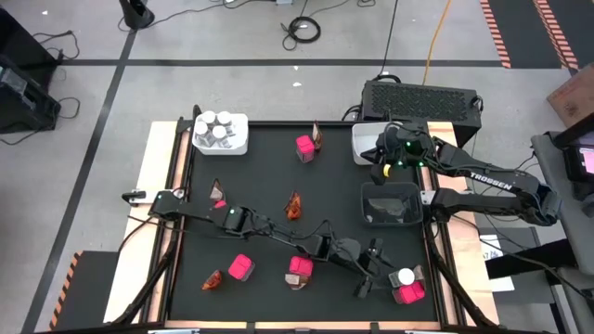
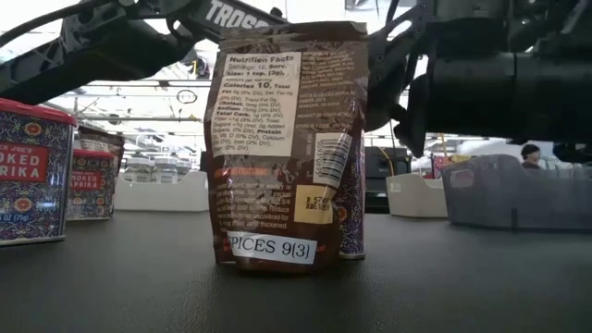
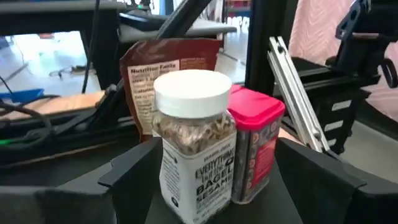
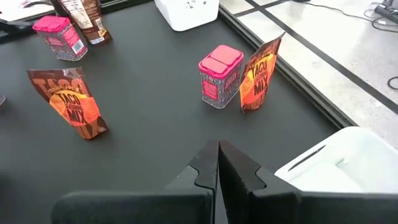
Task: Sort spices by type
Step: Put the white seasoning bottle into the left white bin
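Note:
A clear white-capped jar (image 3: 194, 143) stands on the mat near the near right corner, with a pink box (image 3: 255, 143) against it and a brown sachet (image 3: 163, 74) behind. My left gripper (image 3: 221, 168) is open, a finger on either side of the jar (image 1: 406, 276) with a gap showing. Several more jars sit in the far-left white bin (image 1: 220, 133). Pink boxes (image 1: 241, 267) (image 1: 304, 147) and sachets (image 1: 294, 206) (image 1: 213, 278) stand scattered on the mat. My right gripper (image 4: 217, 163) is shut and hovers by the far-right white bin (image 4: 339, 158).
A dark bin (image 1: 390, 206) sits at the mat's right side, below the right arm's white bin (image 1: 365, 144). The left arm (image 1: 278, 232) stretches low across the near half, past a pink box (image 1: 300, 269). A sachet (image 2: 287, 148) stands close in the low view.

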Tool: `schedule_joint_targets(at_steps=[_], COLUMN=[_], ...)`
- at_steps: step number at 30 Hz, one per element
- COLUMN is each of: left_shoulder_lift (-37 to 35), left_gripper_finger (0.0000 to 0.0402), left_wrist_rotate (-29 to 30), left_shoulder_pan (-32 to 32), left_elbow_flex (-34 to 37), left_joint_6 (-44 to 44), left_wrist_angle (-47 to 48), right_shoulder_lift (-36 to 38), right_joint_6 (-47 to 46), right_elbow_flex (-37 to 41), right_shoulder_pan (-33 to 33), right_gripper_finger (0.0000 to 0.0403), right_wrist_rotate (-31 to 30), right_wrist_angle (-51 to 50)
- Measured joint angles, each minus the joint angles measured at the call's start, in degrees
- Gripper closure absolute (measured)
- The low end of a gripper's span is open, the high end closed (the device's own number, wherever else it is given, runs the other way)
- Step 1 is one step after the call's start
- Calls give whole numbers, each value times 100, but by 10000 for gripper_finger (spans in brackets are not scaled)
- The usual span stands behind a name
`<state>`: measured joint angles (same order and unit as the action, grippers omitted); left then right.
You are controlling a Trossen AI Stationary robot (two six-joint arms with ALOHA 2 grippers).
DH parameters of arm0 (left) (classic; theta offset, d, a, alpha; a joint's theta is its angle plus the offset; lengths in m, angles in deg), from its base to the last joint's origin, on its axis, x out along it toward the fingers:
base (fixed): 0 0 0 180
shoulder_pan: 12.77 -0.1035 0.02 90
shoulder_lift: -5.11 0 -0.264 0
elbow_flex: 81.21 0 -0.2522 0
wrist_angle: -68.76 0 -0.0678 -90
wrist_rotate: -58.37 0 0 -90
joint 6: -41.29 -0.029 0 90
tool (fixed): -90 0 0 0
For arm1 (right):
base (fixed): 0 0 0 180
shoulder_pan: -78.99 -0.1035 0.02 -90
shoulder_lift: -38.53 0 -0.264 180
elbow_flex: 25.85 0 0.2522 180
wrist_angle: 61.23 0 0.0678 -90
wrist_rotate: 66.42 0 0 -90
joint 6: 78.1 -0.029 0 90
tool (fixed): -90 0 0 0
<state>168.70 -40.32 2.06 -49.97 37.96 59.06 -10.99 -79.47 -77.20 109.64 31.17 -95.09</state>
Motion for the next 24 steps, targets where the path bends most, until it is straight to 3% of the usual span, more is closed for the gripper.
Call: schedule_joint_targets(at_steps=[5, 11, 17, 24], left_shoulder_lift=[24, -211, -668, -1239], left_gripper_finger=[89, 89, 89, 89], left_wrist_rotate=[242, 297, 262, -36], left_shoulder_pan=[4, -124, -287, -532], left_elbow_flex=[4, 2, 2, 2], left_joint_6=[-4, -4, -6, -292], left_wrist_angle=[-185, 431, 1525, 2932], right_shoulder_lift=[1, 169, 162, 64], right_joint_6=[106, -332, -1267, -2810], right_elbow_flex=[-231, -1782, -3008, -3276], right_shoulder_pan=[-1, -462, -1720, -3655], right_gripper_finger=[399, 402, 402, 403], right_wrist_rotate=[2, -6, 2, 35], right_wrist_angle=[-100, -1466, -2768, -3116])
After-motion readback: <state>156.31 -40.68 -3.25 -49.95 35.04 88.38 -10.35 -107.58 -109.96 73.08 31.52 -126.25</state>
